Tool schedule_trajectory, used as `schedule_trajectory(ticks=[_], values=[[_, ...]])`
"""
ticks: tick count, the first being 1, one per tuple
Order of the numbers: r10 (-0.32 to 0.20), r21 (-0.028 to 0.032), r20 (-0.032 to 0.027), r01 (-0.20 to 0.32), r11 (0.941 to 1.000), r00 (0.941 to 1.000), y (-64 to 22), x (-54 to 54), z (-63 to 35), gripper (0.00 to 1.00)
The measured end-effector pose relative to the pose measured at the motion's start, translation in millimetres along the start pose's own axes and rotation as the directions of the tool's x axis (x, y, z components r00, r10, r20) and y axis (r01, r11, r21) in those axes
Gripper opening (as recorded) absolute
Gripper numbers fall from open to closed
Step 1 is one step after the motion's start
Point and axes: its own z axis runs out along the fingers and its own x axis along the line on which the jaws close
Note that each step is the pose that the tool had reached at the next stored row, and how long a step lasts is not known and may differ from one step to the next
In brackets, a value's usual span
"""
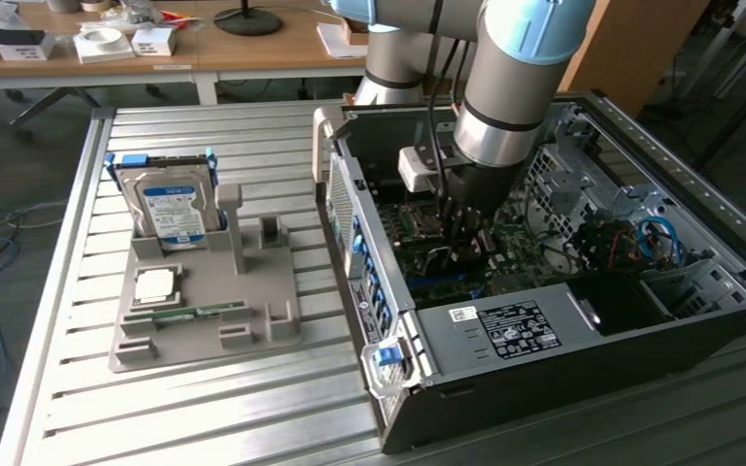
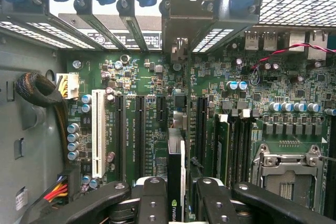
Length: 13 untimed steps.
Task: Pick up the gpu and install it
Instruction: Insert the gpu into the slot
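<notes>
The gpu point(image 2: 176, 156) is seen edge-on in the wrist view as a thin dark card standing upright over the green motherboard point(image 2: 136, 77). Its grey metal bracket point(image 2: 181, 22) reaches the rear slot openings of the case. My gripper point(image 2: 178, 205) is shut on the gpu, with one black finger point(image 2: 152, 200) on each side of the card. The card lines up with a long black expansion slot. In the exterior view my gripper point(image 1: 461, 238) is down inside the open computer case point(image 1: 503, 330), just above the motherboard.
A white slot point(image 2: 98, 129), black slots, memory slots point(image 2: 231, 140) and the processor socket point(image 2: 286, 174) surround the card. A sleeved cable bundle point(image 2: 39, 90) lies at the case wall. Outside the case, a grey fixture point(image 1: 263, 330) holds a hard drive point(image 1: 172, 209), a processor point(image 1: 155, 283) and a memory stick point(image 1: 198, 313).
</notes>
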Motion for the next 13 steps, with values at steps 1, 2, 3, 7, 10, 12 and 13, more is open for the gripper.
schedule_trajectory(ticks=[1,2,3,7,10,12,13], values=[[0.0,0.0,-0.0001,0.0,1.0,1.0,0.0,0.0,0.0,0.26],[0.0,0.0,-0.0001,0.0,1.0,1.0,0.0,0.0,0.0,0.26],[0.0,0.0,-0.0001,0.0,1.0,1.0,0.0,0.0,0.0,0.26],[0.0,0.0,-0.0001,0.0,1.0,1.0,0.0,0.0,0.0,0.26],[0.0,0.0,0.0,0.0,1.0,1.0,0.0,0.0,0.0,0.26],[0.0,0.0,0.0,0.0,1.0,1.0,0.0,0.0,0.0,0.26],[0.0,0.0,0.0,0.0,1.0,1.0,0.0,0.0,0.0,0.26]])
